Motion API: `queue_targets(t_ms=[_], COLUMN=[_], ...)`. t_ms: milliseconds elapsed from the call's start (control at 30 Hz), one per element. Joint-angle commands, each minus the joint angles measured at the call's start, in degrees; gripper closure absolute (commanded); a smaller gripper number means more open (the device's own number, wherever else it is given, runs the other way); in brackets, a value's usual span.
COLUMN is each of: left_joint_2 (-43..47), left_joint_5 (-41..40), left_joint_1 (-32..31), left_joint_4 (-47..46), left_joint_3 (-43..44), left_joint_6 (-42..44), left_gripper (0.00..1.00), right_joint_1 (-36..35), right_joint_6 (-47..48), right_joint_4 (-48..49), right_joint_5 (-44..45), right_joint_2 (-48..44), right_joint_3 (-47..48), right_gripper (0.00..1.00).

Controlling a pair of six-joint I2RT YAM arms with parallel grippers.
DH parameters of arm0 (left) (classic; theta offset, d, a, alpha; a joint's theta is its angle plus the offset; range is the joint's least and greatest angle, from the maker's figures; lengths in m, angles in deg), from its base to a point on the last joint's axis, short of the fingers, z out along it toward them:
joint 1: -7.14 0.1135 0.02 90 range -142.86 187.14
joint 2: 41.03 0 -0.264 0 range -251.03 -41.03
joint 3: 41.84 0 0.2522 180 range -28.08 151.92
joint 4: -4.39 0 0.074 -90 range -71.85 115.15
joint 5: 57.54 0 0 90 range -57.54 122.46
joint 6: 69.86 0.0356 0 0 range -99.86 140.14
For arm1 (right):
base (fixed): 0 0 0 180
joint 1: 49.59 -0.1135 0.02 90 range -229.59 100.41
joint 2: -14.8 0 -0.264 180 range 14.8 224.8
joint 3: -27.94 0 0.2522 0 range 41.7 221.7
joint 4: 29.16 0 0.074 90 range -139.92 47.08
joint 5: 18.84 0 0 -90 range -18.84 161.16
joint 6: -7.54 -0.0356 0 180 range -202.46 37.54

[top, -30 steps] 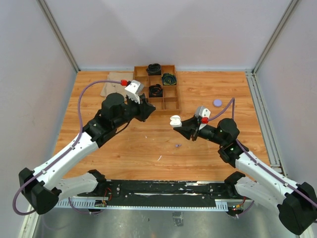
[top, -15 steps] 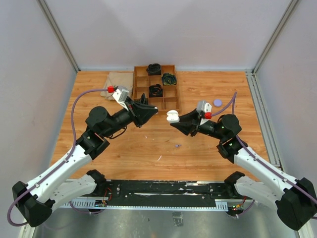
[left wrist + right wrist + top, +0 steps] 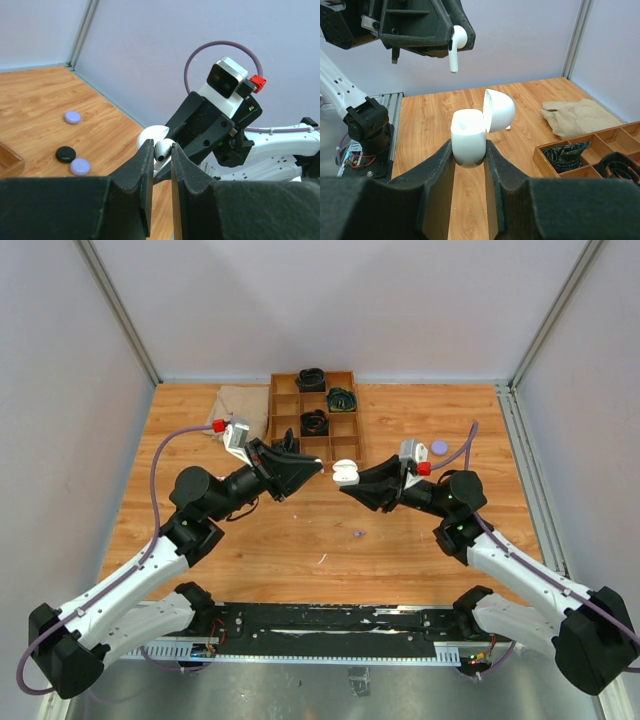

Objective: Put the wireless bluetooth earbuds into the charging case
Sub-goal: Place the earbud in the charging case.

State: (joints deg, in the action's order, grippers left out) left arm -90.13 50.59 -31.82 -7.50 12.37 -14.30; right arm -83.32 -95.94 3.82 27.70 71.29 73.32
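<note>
My right gripper point(image 3: 469, 146) is shut on a white charging case point(image 3: 468, 131), held upright above the table with its lid point(image 3: 499, 110) flipped open. My left gripper point(image 3: 161, 145) is shut on a white stemmed earbud point(image 3: 163, 149). In the right wrist view that earbud point(image 3: 455, 46) hangs stem down, above and a little left of the case mouth, clearly apart from it. From above, the left gripper point(image 3: 316, 469) and the case point(image 3: 346, 473) nearly meet at mid table. A tiny lilac bud point(image 3: 358, 534) and a small white piece point(image 3: 322, 558) lie on the wood below.
A wooden compartment tray point(image 3: 345, 440) with dark bundles stands at the back centre, and a beige cloth point(image 3: 238, 405) lies left of it. Near the right wall are a lilac puck point(image 3: 72, 117), a black puck point(image 3: 65, 153) and another lilac puck point(image 3: 80, 166).
The left arm has risen and turned its gripper, keeping the earbud close to the case. The right gripper has carried the case slightly left and farther from the arms' bases.
</note>
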Motion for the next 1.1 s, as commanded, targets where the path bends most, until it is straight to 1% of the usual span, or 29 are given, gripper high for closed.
queue_targets(t_ms=[0, 367, 533, 1067], left_joint_2=[0.16, -3.06, -3.26, -6.36], left_joint_5=[-0.18, -4.56, -6.56, -8.35], left_joint_1=[-1.36, -5.31, -5.99, -7.77], left_joint_4=[-6.09, -9.89, -11.55, -14.08], left_joint_3=[-1.34, -2.23, -3.29, -3.86], left_joint_6=[-2.97, -3.87, -4.23, -5.23], left_gripper=[0.88, 0.89, 0.89, 0.9], right_joint_1=[0.69, 0.71, 0.69, 0.74], right_joint_6=[-2.97, -4.67, -4.98, -4.82], right_joint_4=[6.4, 9.26, 9.78, 9.86], right_joint_5=[-1.43, -1.8, -1.77, -1.32], right_joint_2=[0.88, 2.43, 2.36, 1.33], right_joint_3=[2.05, 1.74, 1.52, 0.77], right_gripper=[0.86, 0.86, 0.86, 0.86])
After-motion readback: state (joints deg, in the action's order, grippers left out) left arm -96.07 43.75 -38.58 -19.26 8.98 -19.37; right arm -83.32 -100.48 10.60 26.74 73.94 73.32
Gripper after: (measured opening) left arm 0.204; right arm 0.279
